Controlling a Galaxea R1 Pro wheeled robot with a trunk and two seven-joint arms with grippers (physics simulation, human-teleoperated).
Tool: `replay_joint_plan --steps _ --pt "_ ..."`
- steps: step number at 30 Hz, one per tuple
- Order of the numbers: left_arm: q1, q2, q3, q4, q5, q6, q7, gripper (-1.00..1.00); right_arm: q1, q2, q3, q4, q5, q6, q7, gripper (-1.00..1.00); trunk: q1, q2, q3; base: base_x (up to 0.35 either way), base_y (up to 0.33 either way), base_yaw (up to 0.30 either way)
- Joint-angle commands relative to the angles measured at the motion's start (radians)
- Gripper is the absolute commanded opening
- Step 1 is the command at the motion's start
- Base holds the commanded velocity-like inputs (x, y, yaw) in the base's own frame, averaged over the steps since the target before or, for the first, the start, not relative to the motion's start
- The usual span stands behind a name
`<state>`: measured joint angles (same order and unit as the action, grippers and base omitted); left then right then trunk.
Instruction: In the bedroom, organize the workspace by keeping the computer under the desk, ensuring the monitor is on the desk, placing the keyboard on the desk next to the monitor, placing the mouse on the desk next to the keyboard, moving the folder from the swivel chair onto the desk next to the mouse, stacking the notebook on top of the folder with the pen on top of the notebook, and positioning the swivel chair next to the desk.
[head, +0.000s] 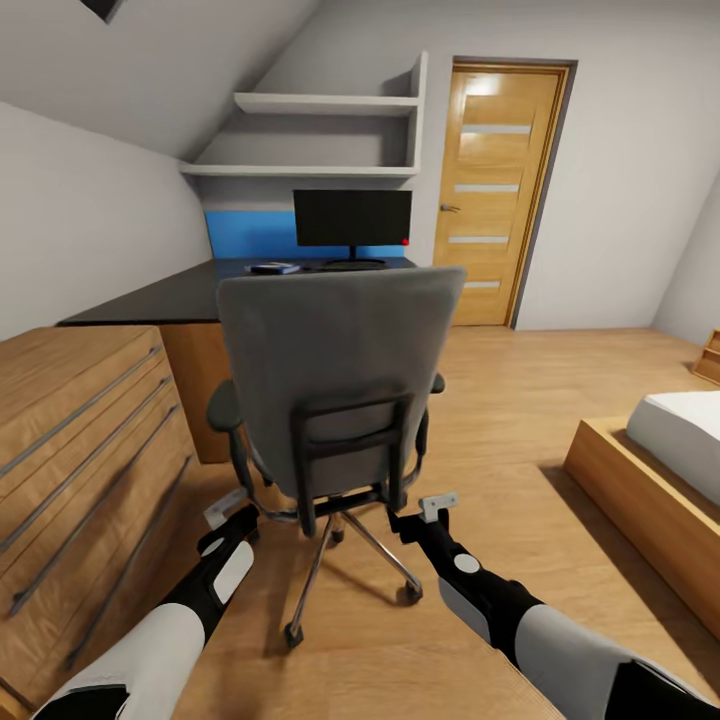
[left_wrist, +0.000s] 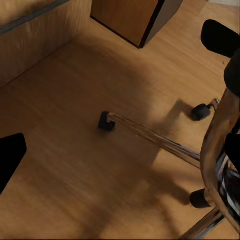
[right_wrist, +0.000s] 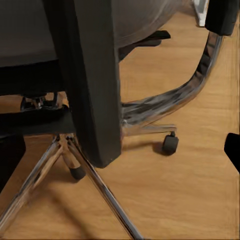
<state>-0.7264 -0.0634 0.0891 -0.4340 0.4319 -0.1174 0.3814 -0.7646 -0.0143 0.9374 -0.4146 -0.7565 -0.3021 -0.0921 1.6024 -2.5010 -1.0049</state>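
Chrome legs of the swivel chair (head: 335, 400) spread across the wood floor right in front of you, and both your arms are reaching in low behind its back. Your left gripper (head: 228, 515) sits just beside the lower left of the chair frame and your right gripper (head: 432, 512) just beside the lower right; each looks to have its fingers parted with nothing between them, though the head view is too coarse to be certain, and the wrist views give only dark finger edges at the borders. From the right wrist you see the black back upright (right_wrist: 95, 85) very close, so that is your nearest solid thing to bear on. The step looks like pushing the chair toward the desk (head: 165, 295), which lies just beyond it with the light wooden drawer cabinet (head: 80, 450) along your left. Push evenly with both arms and keep it slow, or the casters (right_wrist: 170, 144) will likely swing the chair round. Farther on, the monitor (head: 352, 220) stands on the desk top below the wall shelves (head: 320, 135), with what may be the keyboard (head: 345, 265) at its foot and a small bluish thing (head: 273, 268) to its left, too small to name.
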Motion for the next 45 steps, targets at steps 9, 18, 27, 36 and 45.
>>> replay_joint_plan --steps 9,18,27,36,45 --pt "-0.001 -0.001 -0.002 -0.002 0.013 -0.006 -0.004 1.0 -0.001 -0.001 0.01 0.011 -0.007 -0.003 -0.008 1.0 0.0 0.0 -0.001 0.272 -0.161 0.0" --pt "-0.001 -0.002 -0.003 -0.003 0.012 -0.007 -0.005 1.0 -0.001 0.0 0.009 0.011 -0.005 -0.003 -0.008 1.0 0.0 0.0 -0.001 0.312 -0.047 0.0" --pt "-0.001 -0.003 -0.003 -0.003 0.011 -0.007 -0.003 1.0 -0.001 -0.001 0.009 0.011 -0.004 -0.005 -0.008 1.0 0.0 0.0 -0.001 0.317 -0.001 0.0" --pt "-0.001 -0.004 -0.005 -0.003 0.011 -0.007 -0.001 1.0 -0.001 -0.001 0.008 0.011 -0.003 -0.009 -0.008 1.0 0.0 0.0 -0.001 0.318 -0.067 0.0" --pt "-0.001 -0.004 -0.006 -0.003 0.01 -0.007 -0.003 1.0 -0.001 -0.001 0.008 0.013 -0.003 -0.009 -0.008 1.0 0.0 0.0 -0.001 0.316 -0.173 0.0"
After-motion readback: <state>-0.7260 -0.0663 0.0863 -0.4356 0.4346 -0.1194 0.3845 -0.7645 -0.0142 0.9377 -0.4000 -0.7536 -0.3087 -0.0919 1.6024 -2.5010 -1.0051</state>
